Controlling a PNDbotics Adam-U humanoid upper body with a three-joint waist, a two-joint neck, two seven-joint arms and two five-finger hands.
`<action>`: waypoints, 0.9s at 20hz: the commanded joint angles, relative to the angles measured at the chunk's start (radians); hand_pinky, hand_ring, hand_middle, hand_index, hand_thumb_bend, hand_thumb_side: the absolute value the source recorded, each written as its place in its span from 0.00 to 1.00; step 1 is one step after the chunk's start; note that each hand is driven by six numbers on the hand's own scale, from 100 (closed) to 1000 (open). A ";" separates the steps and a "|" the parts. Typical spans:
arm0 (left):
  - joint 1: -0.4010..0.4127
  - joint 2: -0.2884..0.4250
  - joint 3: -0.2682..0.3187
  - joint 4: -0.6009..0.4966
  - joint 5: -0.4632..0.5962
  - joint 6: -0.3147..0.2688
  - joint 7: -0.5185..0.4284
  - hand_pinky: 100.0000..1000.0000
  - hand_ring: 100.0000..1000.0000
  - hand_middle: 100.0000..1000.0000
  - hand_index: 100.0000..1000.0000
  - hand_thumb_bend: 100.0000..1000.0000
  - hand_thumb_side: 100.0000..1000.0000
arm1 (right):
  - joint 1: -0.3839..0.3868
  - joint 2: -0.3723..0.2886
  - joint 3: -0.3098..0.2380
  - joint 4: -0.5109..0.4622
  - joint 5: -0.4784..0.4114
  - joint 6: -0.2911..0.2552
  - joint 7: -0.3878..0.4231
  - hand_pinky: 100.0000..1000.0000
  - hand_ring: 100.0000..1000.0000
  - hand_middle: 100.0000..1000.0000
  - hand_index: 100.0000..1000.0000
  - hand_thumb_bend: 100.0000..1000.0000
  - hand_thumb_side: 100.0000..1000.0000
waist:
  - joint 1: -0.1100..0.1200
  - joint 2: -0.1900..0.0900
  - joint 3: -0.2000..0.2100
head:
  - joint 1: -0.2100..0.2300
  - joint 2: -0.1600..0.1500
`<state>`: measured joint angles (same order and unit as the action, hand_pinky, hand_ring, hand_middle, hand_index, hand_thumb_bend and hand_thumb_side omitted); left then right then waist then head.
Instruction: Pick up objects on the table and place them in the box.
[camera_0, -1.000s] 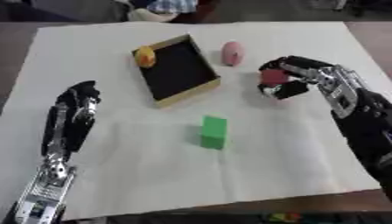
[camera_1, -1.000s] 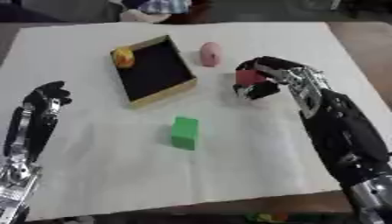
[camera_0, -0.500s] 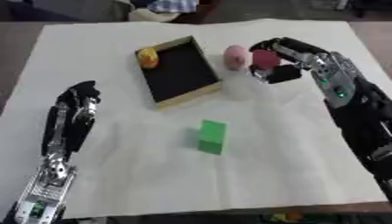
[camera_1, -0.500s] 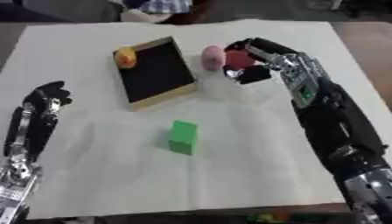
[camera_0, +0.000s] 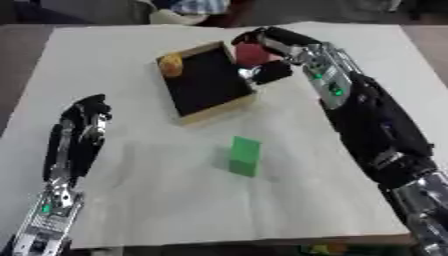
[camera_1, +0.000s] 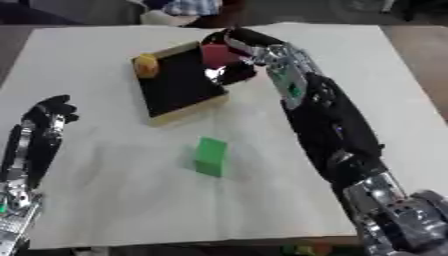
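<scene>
My right hand (camera_0: 278, 42) hovers over the right rim of the shallow wooden box (camera_0: 216, 110), its fingers and thumb curled round a dark red block (camera_0: 252, 53). Inside the box's dark floor, a small yellow-orange object (camera_0: 171, 63) sits in the far left corner. A green block (camera_0: 244, 156) stands on the white cloth in front of the box. The pink object seen earlier is hidden behind my right hand. My left hand (camera_0: 79, 135) rests open at the lower left, fingers pointing up, holding nothing.
A white cloth (camera_0: 140, 200) covers the table, with dark bare table beyond its left and right edges. Someone's clothing shows at the far edge beyond the cloth.
My right hand has carried the red block leftward and away from me, from the right of the box to above its right rim. The left hand has stayed put.
</scene>
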<state>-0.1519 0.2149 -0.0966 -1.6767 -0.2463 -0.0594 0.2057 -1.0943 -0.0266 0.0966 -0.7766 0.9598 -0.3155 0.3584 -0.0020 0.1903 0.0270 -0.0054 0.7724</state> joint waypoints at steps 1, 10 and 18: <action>-0.017 0.004 -0.009 -0.016 0.003 -0.003 -0.010 0.74 0.60 0.57 0.77 0.05 0.79 | -0.037 0.054 -0.027 0.016 0.083 0.020 -0.070 0.58 0.55 0.69 0.91 0.01 0.46 | 0.009 -0.020 0.015 | -0.027 -0.002; -0.024 -0.001 -0.024 -0.015 0.008 -0.005 -0.025 0.74 0.60 0.57 0.77 0.04 0.80 | -0.021 0.169 -0.059 0.067 0.368 0.096 -0.241 0.93 0.96 0.98 1.00 0.16 0.60 | 0.010 -0.013 0.062 | -0.075 -0.002; -0.019 0.000 -0.018 -0.013 0.007 -0.004 -0.020 0.74 0.60 0.57 0.77 0.04 0.80 | -0.029 0.143 -0.064 0.042 0.396 0.098 -0.336 0.93 0.95 0.97 1.00 0.15 0.60 | 0.006 -0.013 0.042 | -0.065 -0.002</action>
<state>-0.1618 0.2091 -0.1188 -1.6767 -0.2396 -0.0633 0.1836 -1.0950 0.1365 0.0320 -0.7047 1.3657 -0.2108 0.0357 -0.0019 0.1914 0.0670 -0.0736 0.7724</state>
